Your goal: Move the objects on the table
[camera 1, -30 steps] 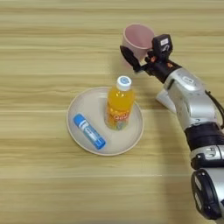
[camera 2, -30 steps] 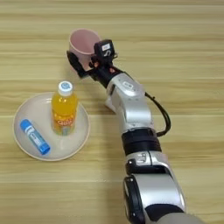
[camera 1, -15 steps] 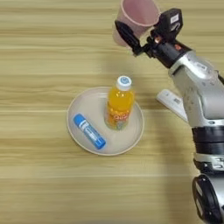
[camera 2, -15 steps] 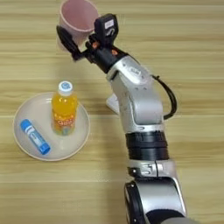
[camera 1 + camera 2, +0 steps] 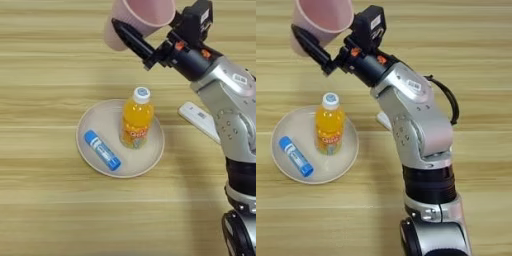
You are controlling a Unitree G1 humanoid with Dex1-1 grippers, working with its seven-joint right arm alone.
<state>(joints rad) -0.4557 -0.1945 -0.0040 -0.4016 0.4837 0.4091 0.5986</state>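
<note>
No text can be read; the orange-drink bottle (image 5: 136,122) bears a label with lettering too small to make out.

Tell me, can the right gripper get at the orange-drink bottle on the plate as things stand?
Probably not yet. The right gripper is shut on the pink cup, held up beyond the plate. The orange-drink bottle stands upright with nothing over it, so the path is free once the cup is set down.

Both head stereo eyes look steeply down, close on the wooden table (image 5: 45,210), sharing the plate (image 5: 100,125) area; right eye reaches further right.
</note>
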